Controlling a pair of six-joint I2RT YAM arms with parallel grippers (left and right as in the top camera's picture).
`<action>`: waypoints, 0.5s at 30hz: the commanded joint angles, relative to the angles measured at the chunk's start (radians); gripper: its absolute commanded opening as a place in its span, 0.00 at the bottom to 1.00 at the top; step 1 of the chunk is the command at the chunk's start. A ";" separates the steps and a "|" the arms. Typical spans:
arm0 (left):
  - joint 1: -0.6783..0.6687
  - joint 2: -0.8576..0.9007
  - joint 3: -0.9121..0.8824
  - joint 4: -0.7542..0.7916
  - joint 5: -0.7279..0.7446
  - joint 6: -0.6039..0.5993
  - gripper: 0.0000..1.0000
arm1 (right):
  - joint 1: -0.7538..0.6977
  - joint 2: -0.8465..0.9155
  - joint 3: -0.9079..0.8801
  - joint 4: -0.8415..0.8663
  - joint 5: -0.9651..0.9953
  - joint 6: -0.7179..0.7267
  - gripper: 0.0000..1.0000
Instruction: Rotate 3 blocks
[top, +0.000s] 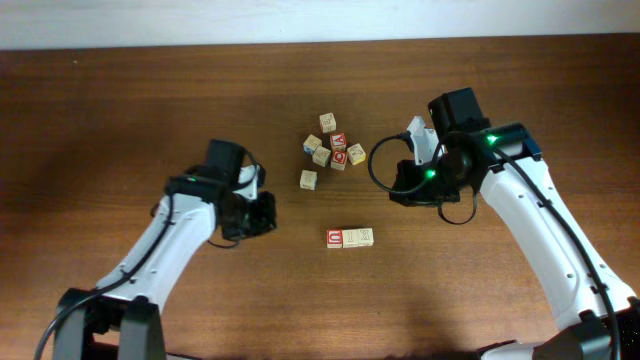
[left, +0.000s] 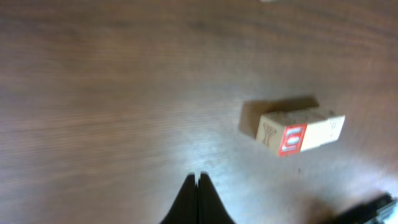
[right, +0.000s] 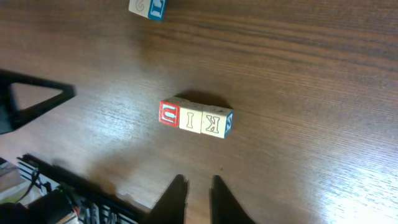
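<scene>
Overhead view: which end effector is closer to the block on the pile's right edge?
Right. The right end effector sits just right of that block, slightly nearer the robot; the left end effector is well off to its left.

The small wooden letter cube with a red-and-white face has pale cream sides. The two pale cream wooden letter cubes carry dark letters, and one has a blue-and-white side. The dark brown wooden bench shows streaked grain.
</scene>
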 joint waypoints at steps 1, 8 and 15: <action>-0.089 -0.007 -0.092 0.127 0.061 -0.089 0.00 | -0.002 -0.008 -0.012 0.002 -0.014 0.021 0.30; -0.172 0.107 -0.122 0.360 0.134 -0.182 0.00 | -0.003 -0.008 -0.231 0.202 -0.032 0.048 0.04; -0.243 0.162 -0.122 0.393 0.171 -0.203 0.00 | -0.002 -0.008 -0.401 0.348 -0.034 0.153 0.04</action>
